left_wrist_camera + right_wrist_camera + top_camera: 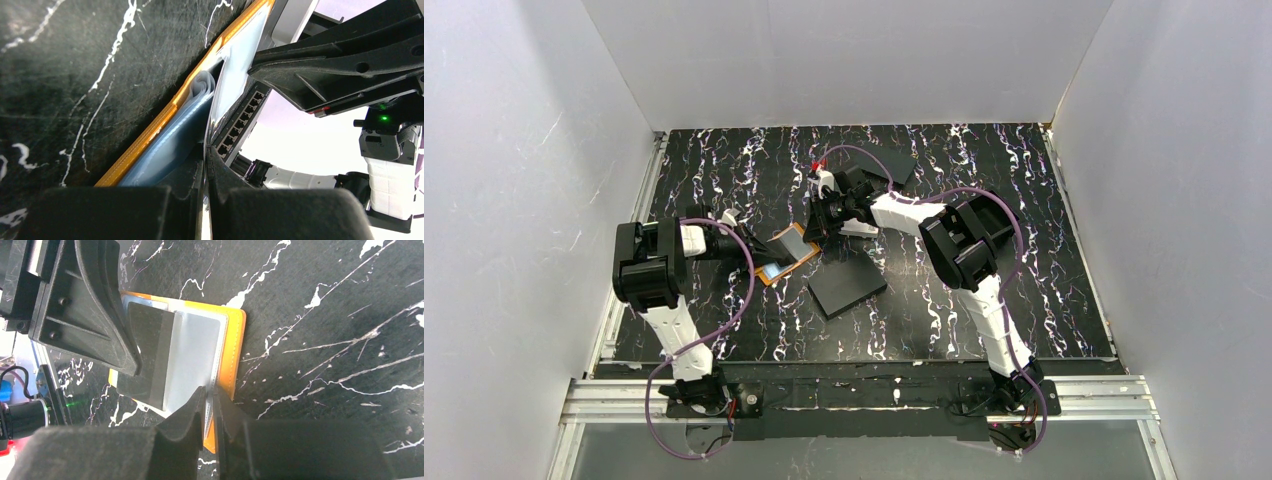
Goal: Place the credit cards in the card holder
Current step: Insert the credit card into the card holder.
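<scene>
light: bright, even | shadows: soft | glare: left wrist background blown white | blur: close foreground

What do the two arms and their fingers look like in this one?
The left arm and right arm share one build: white links between chunky black joint housings, each with a looping purple cable. The fingers are matte black tapered wedges. A small green light glows on one black housing.

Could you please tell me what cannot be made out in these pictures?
Right wrist: the left gripper covers one end of the dark card; whether it sits inside a pocket is unclear.
Left wrist: the card holder shows edge-on, cut off by the top edge.
Top external: its pockets are too small to read, and the right gripper overlaps it.
</scene>
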You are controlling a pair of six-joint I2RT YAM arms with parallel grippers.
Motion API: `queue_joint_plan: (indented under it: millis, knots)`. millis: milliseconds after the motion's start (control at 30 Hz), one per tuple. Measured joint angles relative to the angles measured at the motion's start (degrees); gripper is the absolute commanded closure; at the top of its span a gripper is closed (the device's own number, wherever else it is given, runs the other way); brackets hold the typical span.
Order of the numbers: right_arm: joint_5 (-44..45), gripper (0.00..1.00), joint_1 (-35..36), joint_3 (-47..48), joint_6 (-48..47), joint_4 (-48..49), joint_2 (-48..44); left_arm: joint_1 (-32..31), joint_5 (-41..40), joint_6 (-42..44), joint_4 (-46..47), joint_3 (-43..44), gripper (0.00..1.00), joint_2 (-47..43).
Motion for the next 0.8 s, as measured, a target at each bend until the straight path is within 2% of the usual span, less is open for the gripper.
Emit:
queue_joint_plan:
  millis: [233,533,633,700,800]
  knots:
    - [0.0,0.83,0.0,0.0,0.4,0.0,0.0,-0.2,-0.3,-1.6,2.9,-1.1,1.0,0.0]
    - [-0.1,0.85,0.0,0.0,1.1,0.6,0.2,-1.0,-1.1,-8.1,11.5,-4.9,1.0,-1.2]
    - [-0.2,0.85,0.0,0.0,1.2,0.6,0.3,-1.8,-1.4,-8.1,12.6,-4.9,0.88,-1.2]
    - [-0.2,0.85,0.0,0.0,1.2,0.7,0.3,-2.4,-1.7,-8.2,12.9,-4.9,0.72,-1.2]
    - [-0.3,0.85,0.0,0.0,1.2,1.1,0.4,-2.9,-1.9,-9.0,12.7,-4.9,0.6,-1.9]
